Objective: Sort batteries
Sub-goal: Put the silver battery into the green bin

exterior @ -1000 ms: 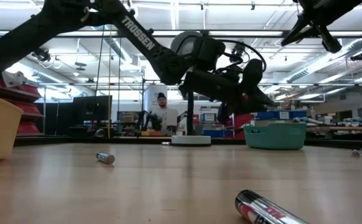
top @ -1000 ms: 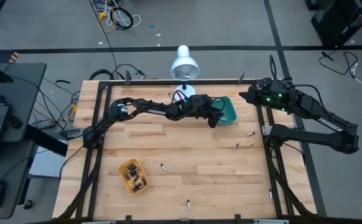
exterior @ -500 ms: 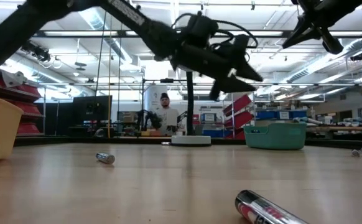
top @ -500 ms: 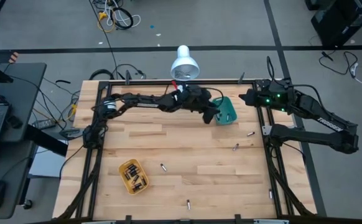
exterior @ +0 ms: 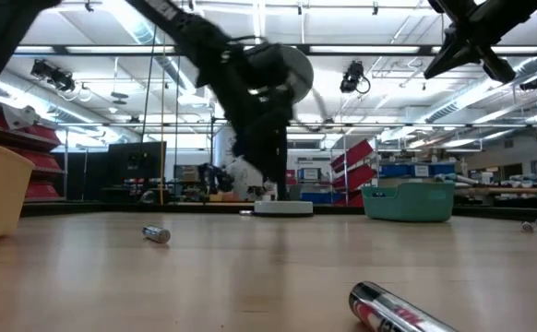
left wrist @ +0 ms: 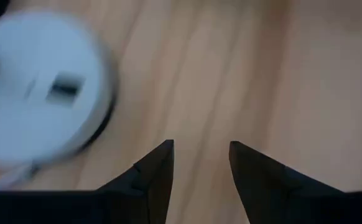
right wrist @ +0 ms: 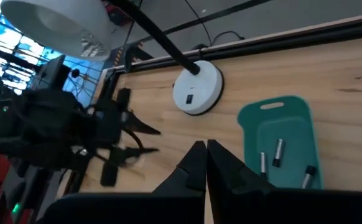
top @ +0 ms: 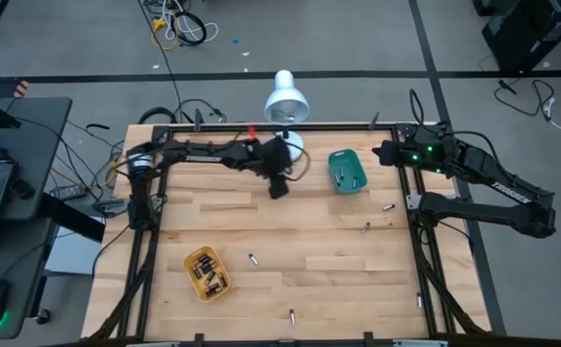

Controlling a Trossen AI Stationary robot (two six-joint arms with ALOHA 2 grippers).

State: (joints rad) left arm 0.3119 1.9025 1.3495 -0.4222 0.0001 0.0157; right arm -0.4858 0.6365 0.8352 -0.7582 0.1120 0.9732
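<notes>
The batteries are small metal cells. Several lie in the yellow tray [top: 207, 273] at the near left, and three lie in the teal tray [right wrist: 280, 146] at the far right [top: 348, 172]. Loose ones lie flat on the table [top: 253, 259], [top: 292, 315], [top: 365, 227], [top: 388, 206]. My left gripper [left wrist: 201, 149] hangs open above bare wood beside the lamp's base [left wrist: 41, 93], left of the teal tray [top: 279, 183], with nothing between its fingers. My right gripper [right wrist: 204, 155] is shut and empty, raised at the table's far right [top: 382, 152].
A white desk lamp [top: 285, 96] stands on its round base [top: 285, 143] at the far edge, close to my left gripper. In the low view one battery [exterior: 156, 234] lies mid-table and another [exterior: 393, 309] close to the near edge. Open wood fills the middle.
My left gripper has drawn back from over the teal tray toward the table's left, sinking a little, and has tipped from nearly level to pointing steeply down beside the lamp's base. The trays and batteries have stayed put.
</notes>
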